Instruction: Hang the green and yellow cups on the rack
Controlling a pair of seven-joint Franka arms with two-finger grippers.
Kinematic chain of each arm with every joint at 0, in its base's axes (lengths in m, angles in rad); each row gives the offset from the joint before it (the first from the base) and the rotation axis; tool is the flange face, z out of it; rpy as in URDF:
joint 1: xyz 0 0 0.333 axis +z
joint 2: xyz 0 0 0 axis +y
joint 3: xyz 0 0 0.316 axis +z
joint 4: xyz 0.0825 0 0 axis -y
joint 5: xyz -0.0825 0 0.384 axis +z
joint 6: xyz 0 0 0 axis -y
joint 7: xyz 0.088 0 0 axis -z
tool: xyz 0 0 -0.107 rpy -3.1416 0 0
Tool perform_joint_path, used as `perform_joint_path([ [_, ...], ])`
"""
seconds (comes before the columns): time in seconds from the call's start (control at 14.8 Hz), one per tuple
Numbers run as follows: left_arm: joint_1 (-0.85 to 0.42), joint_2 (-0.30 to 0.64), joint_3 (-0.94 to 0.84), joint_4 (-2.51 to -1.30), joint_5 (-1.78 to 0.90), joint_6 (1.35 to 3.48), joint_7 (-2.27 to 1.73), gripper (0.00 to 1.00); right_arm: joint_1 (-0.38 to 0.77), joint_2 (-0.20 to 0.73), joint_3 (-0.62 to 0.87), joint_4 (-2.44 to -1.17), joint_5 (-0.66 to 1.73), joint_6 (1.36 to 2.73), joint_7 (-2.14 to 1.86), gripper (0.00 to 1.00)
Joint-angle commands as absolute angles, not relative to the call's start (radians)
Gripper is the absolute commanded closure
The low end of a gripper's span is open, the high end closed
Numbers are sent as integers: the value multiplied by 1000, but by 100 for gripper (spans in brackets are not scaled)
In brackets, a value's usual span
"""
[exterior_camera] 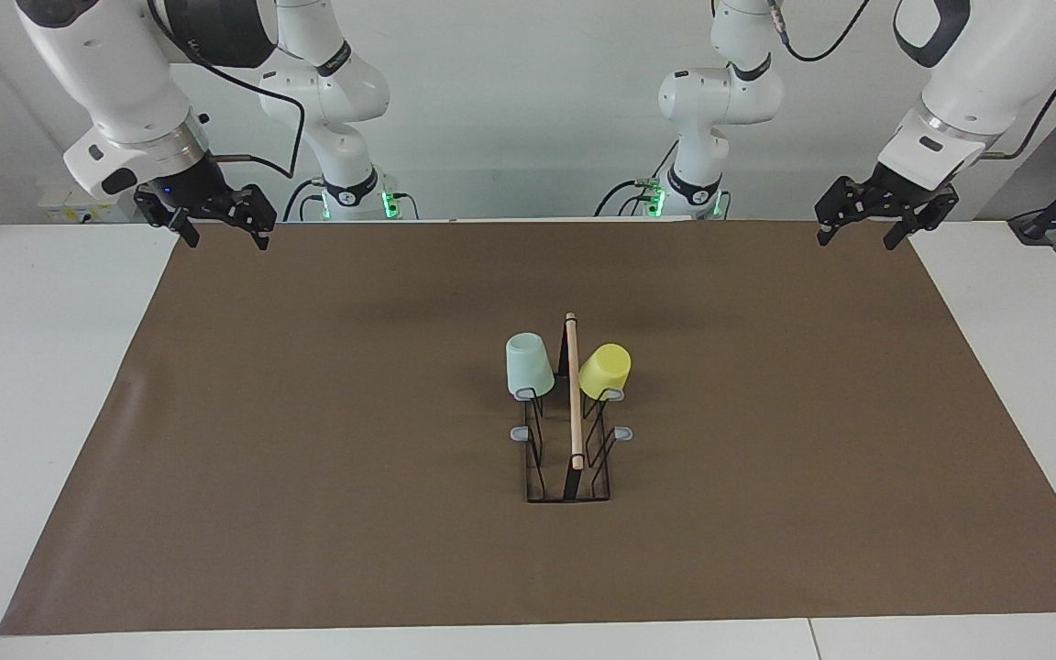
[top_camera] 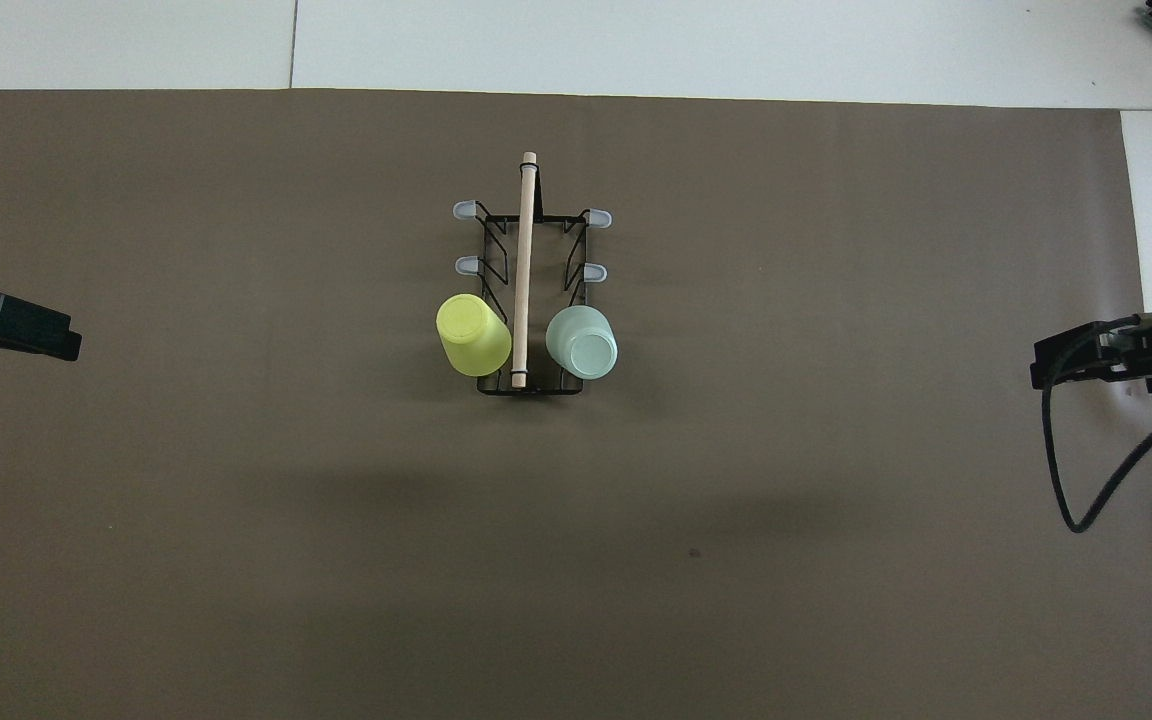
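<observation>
White tabletop (exterior_camera: 51,385) all around, with a broad brown mat (exterior_camera: 308,458) spread across it, and everything that matters sits at the middle of that mat. That's the rack (exterior_camera: 568,477), a black wire stand with a pale wooden rod handle (exterior_camera: 573,390) running along its centre, one end pointing toward the robots. Both cups are on it, upside down, on the pair of prongs nearest the robots. The green cup (exterior_camera: 528,365) sits on the side toward the right arm's end of the tabletop, standing fairly straight on its prong. The yellow cup (exterior_camera: 605,370) sits just across the rod, on the side toward the left arm's end, and it leans outward, away from the handle. From overhead you see their bottoms facing up, yellow (top_camera: 473,334) and green (top_camera: 582,342) flanking the rod. Four grey-tipped prongs (exterior_camera: 522,433) farther from the robots stand bare.

And the arms? Both well away from the action. The left pincer (exterior_camera: 862,228) hangs in the air above the middle of the mat's side edge at its own end, fingers apart, gripping nothing. The right pincer (exterior_camera: 224,231) hangs above the middle of the mat's side edge at the other end, fingers likewise spread and holding nothing. Neither touches the rack or a cup.
</observation>
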State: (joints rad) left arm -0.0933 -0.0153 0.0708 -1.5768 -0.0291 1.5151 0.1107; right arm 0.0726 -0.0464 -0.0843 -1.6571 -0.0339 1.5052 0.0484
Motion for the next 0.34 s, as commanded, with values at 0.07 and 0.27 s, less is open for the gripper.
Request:
perform_joint_path([
  [0.07,-77,-34,66,-1592,-18,1532,117,0,63,-54,-81,-1658,-29,1503,28,0],
  [0.27,-74,-35,67,-1597,-18,1539,121,0,63,-54,-81,-1658,-29,1503,28,0],
])
